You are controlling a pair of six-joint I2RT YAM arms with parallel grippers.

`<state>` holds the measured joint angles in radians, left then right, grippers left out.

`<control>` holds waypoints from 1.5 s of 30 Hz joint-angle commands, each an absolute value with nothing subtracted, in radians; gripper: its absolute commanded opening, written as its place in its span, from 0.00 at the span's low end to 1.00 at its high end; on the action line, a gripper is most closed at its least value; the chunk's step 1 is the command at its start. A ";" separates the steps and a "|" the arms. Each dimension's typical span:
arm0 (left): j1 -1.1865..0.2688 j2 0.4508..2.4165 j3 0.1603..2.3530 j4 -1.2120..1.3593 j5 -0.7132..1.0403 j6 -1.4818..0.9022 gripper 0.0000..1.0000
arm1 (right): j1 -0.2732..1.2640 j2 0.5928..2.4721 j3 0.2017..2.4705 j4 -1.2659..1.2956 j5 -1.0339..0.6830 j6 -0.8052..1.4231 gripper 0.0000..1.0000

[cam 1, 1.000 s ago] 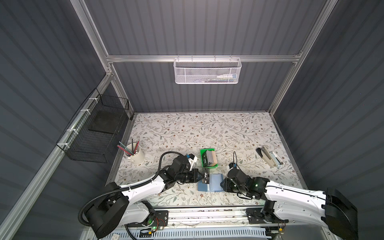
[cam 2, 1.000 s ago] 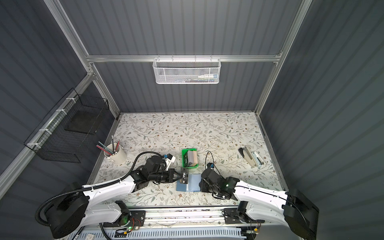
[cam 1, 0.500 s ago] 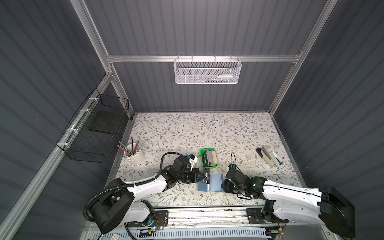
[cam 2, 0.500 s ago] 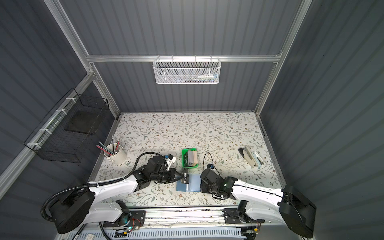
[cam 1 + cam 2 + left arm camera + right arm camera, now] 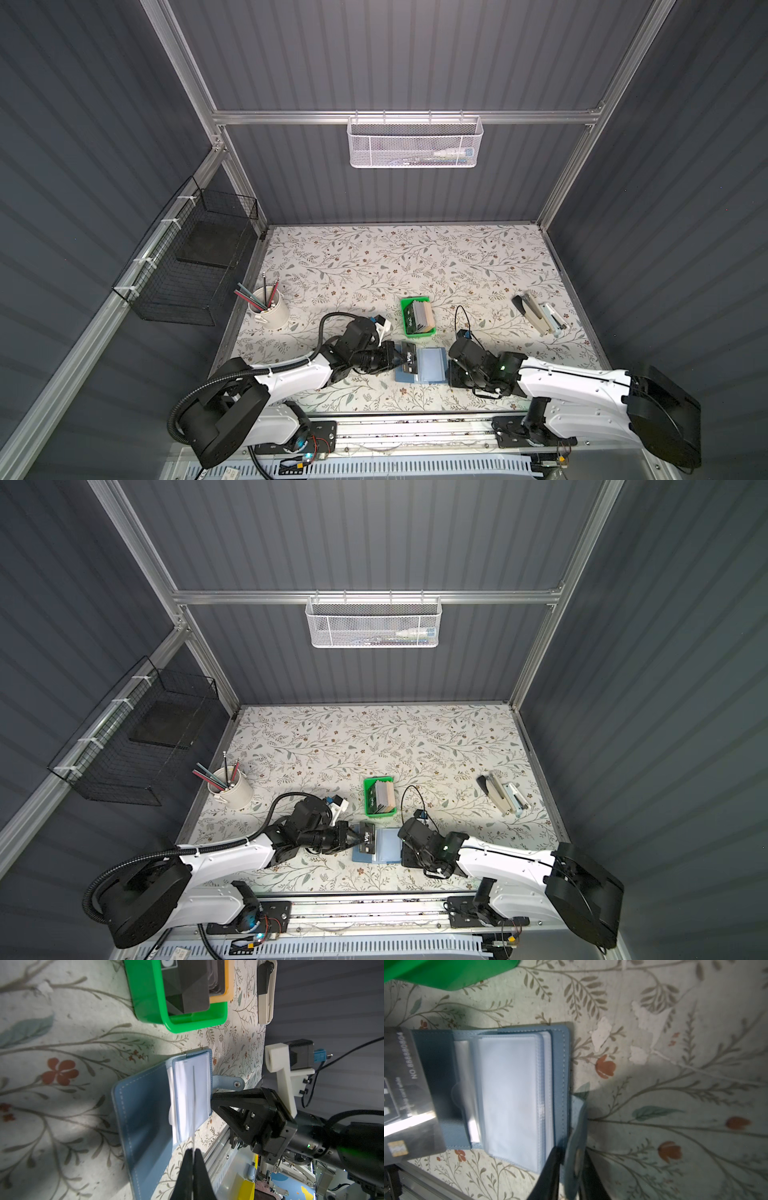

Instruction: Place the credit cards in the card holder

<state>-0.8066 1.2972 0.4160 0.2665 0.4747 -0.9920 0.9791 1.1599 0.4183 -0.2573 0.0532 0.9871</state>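
The blue card holder lies open near the table's front edge, clear sleeves facing up. My left gripper is shut on a dark credit card with white marks. It holds the card over the holder's left flap. My right gripper is at the holder's right edge, its fingers closed on the snap tab. More credit cards stand in the green tray just behind.
A white mug of pencils stands at the left edge and a stapler at the right. A black wire basket hangs on the left wall, a white mesh one on the back rail. The metal front rail runs just below the holder.
My right gripper's jaws have narrowed onto the snap tab and the arm has edged slightly left. My left gripper has kept the dark card over the holder.
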 commanded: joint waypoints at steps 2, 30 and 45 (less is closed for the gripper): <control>-0.813 1.308 0.408 0.286 0.488 -1.007 0.00 | 0.983 1.180 0.423 -0.286 0.076 0.983 0.19; -0.814 1.398 0.364 0.474 0.508 -1.106 0.00 | 0.988 1.193 0.419 -0.277 0.098 0.989 0.16; -0.815 1.444 0.373 0.476 0.486 -1.118 0.00 | 0.989 1.183 0.414 -0.284 0.104 0.990 0.16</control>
